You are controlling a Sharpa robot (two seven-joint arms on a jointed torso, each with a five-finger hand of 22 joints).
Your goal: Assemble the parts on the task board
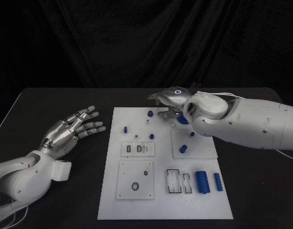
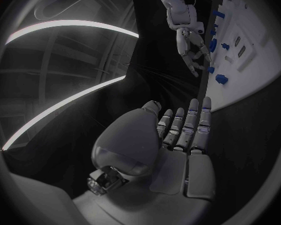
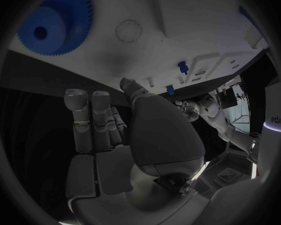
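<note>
- Overhead, I log a black table (image 1: 57, 102) backed by a dark curtain (image 1: 119, 38)
- Task board (image 1: 161, 205): white plate lying flat mid-table, with raised white sub-plates and slotted recesses
- Parts on the board: two blue cylinders (image 1: 202, 182) lying side by side near its right edge; small blue pegs (image 1: 126, 129) standing toward the far half; a blue piece (image 1: 183, 149) upright on the right sub-plate
- Blue gear (image 3: 53, 22): I see it flat on the board in my right wrist view
- Left hand (image 1: 72, 130): off the board on its left, above the table, fingers spread, holding nothing
- Right hand (image 1: 170, 99): over the board's far edge, fingers partly bent, nothing in them as far as I can see
</note>
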